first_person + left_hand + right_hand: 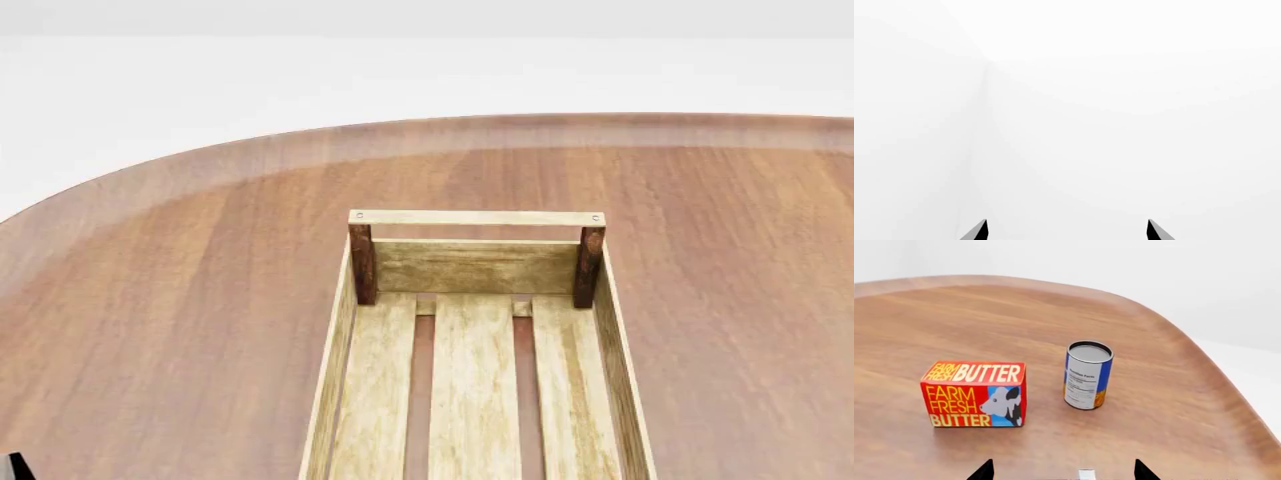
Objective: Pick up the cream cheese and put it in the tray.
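A rounded brown wooden worktop [174, 300] is seen. The pale slatted tray [475, 266] is set on it. An upright butter box [975, 394] and can [1087, 375] are stood near each other on it.

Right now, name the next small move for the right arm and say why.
Probably draw the right pincer back a little. Its tips stand apart and hold nothing. Only a pale sliver, perhaps the cream cheese, shows between them at the very edge of the right wrist view. The butter box and can stand beyond it. The visible part of the tray holds nothing.
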Tool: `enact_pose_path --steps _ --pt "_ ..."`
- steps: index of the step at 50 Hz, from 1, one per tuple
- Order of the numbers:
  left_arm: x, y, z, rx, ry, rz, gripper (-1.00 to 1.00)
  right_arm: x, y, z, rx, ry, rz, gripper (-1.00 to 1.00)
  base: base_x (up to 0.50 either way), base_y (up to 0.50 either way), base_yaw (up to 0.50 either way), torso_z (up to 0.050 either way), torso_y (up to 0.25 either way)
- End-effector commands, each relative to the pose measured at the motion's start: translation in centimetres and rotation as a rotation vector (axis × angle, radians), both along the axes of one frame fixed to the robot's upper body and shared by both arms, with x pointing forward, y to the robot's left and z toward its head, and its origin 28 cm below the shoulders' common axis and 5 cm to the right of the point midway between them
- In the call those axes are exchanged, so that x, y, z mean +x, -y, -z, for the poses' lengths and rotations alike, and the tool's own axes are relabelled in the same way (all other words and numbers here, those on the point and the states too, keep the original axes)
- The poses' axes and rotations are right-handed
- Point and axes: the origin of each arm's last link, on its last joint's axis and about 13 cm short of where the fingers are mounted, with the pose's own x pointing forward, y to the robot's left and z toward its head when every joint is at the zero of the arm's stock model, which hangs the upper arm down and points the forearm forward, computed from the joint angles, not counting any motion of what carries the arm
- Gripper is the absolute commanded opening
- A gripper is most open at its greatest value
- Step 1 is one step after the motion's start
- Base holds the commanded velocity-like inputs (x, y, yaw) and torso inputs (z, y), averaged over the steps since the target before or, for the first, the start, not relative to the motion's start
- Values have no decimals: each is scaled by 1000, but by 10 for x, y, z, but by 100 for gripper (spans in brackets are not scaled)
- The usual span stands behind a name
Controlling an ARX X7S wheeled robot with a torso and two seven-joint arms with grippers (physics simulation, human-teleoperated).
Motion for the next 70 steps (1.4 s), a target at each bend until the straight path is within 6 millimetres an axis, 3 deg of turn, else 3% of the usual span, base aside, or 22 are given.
enact_pose_path --steps 1,31,54,70 --pt "0 0 0 -1 0 -2 100 -1 5 4 12 -11 20 100 0 0 0 0 0" --pt "2 0 1 -4 -11 -4 100 -14 8 6 -13 -148 -134 100 0 0 0 0 0" --pt "5 -2 1 -16 -25 2 100 -26 24 13 41 -157 -72 100 0 0 0 0 0" --pt "7 -3 1 -32 -36 21 100 -38 24 16 75 -164 -58 100 0 0 0 0 0"
